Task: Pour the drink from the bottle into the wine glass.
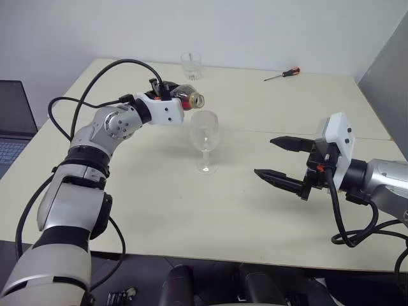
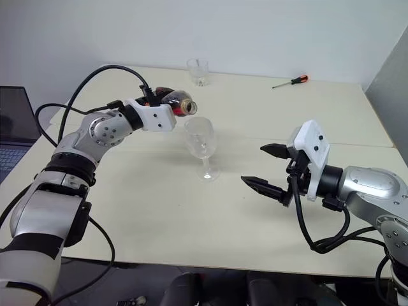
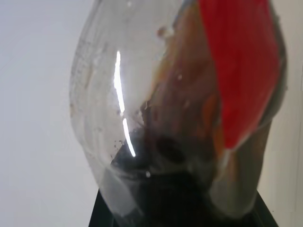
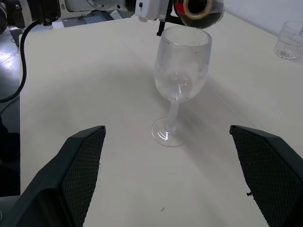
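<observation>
My left gripper [image 1: 173, 94] is shut on the bottle [image 1: 187, 95], which lies tipped almost level with its red label on its lower side. The bottle's open mouth [image 4: 196, 9] hangs just above the rim of the wine glass [image 1: 204, 134], at its far left side. The dark drink [image 3: 180, 142] sits inside the bottle and reaches its mouth. The wine glass stands upright mid-table, and its bowl [image 4: 182, 71] looks clear. My right gripper [image 1: 263, 157] is open, held off the table to the right of the glass, its fingers pointing at it.
A short clear tumbler [image 1: 190, 65] stands at the far side of the cream table [image 1: 191, 210]. A red-handled screwdriver [image 1: 282, 74] lies far right. A laptop [image 1: 13, 121] sits off the table's left edge. A grey panel [image 1: 389, 83] rises at the right.
</observation>
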Controlling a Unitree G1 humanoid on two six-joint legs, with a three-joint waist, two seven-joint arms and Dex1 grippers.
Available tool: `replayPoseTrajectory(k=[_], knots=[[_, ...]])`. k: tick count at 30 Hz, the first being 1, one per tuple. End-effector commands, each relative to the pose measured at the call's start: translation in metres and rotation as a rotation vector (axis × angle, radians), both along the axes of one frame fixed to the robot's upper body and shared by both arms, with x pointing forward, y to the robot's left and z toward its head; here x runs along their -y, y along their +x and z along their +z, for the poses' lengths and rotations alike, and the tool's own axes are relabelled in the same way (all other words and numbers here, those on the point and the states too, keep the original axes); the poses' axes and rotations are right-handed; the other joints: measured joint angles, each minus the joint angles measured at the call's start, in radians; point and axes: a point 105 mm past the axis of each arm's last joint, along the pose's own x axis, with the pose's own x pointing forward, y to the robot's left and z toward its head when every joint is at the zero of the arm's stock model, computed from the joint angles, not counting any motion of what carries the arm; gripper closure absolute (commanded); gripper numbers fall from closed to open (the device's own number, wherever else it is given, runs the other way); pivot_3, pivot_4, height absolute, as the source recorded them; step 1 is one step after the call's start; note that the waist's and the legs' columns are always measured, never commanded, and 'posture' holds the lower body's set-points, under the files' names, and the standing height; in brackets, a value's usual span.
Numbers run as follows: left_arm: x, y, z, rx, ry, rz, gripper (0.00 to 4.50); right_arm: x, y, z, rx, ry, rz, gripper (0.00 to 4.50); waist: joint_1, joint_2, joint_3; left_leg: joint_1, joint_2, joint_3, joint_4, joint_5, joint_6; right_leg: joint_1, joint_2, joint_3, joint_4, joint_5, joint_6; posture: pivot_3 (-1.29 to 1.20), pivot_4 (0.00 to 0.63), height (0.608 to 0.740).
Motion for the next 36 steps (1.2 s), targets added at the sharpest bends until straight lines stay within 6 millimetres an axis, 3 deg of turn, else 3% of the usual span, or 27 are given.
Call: replayPoseTrajectory(k=[1,36], knots=[[0.0018,-0.0033,0.0297,0.106,-0.003,-0.018,3.58,-0.0027,-0.0032,0.0103,0.058,0.005,0.014,0.0,0.0,0.0,0.0,0.0,0.0,0.0,0.0,0.0,0.0,0.0,0.0,0.0,0.0,0.0,0.0,0.0,0.15,0.74],[0.0015,-0.0054,0.0394,0.233,0.17,-0.015,3.6,-0.0004,0.0012,0.0155,0.067,-0.018,0.027,0.0,0.0,0.0,0.0,0.0,0.0,0.0,0.009,0.0,0.0,0.0,0.0,0.0,0.011,0.002,-0.003,0.0,0.15,0.74]])
